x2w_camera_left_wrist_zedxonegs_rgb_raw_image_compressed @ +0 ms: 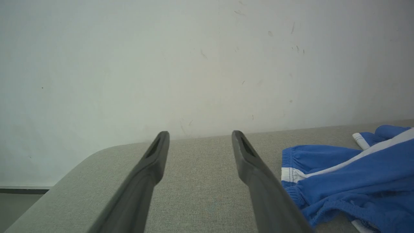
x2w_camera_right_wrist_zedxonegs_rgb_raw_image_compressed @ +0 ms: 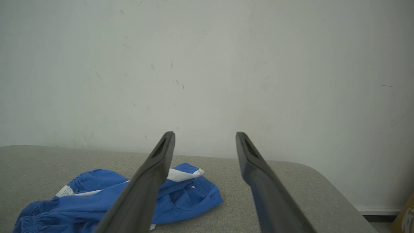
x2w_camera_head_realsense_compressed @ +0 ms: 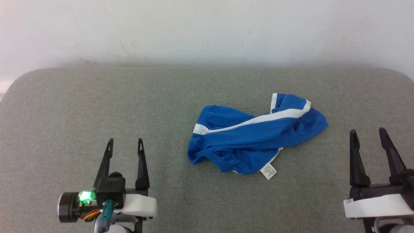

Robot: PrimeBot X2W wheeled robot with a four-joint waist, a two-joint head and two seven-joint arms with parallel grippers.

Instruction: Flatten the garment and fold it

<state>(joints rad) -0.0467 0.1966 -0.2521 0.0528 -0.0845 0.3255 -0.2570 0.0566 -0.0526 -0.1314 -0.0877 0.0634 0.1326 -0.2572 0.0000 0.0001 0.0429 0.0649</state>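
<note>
The garment (x2w_camera_head_realsense_compressed: 255, 136), bright blue shorts with a white side stripe, lies crumpled on the grey surface right of centre; its elastic waistband faces left and a small white care tag (x2w_camera_head_realsense_compressed: 268, 171) sticks out at its near edge. My left gripper (x2w_camera_head_realsense_compressed: 125, 145) hovers open at the lower left, well clear of the cloth, with nothing between its fingers. My right gripper (x2w_camera_head_realsense_compressed: 368, 134) stands open at the lower right, a short way right of the shorts. The garment (x2w_camera_left_wrist_zedxonegs_rgb_raw_image_compressed: 349, 174) shows to the right of my left gripper (x2w_camera_left_wrist_zedxonegs_rgb_raw_image_compressed: 200, 137). The garment (x2w_camera_right_wrist_zedxonegs_rgb_raw_image_compressed: 97, 197) lies left of my right gripper (x2w_camera_right_wrist_zedxonegs_rgb_raw_image_compressed: 204, 137).
The grey fabric-covered surface (x2w_camera_head_realsense_compressed: 97, 106) has rounded far corners and ends at a white wall (x2w_camera_head_realsense_compressed: 207, 29). Bare cloth stretches on all sides of the shorts. A strip of floor and a tan object (x2w_camera_right_wrist_zedxonegs_rgb_raw_image_compressed: 408, 210) show past the surface's right end.
</note>
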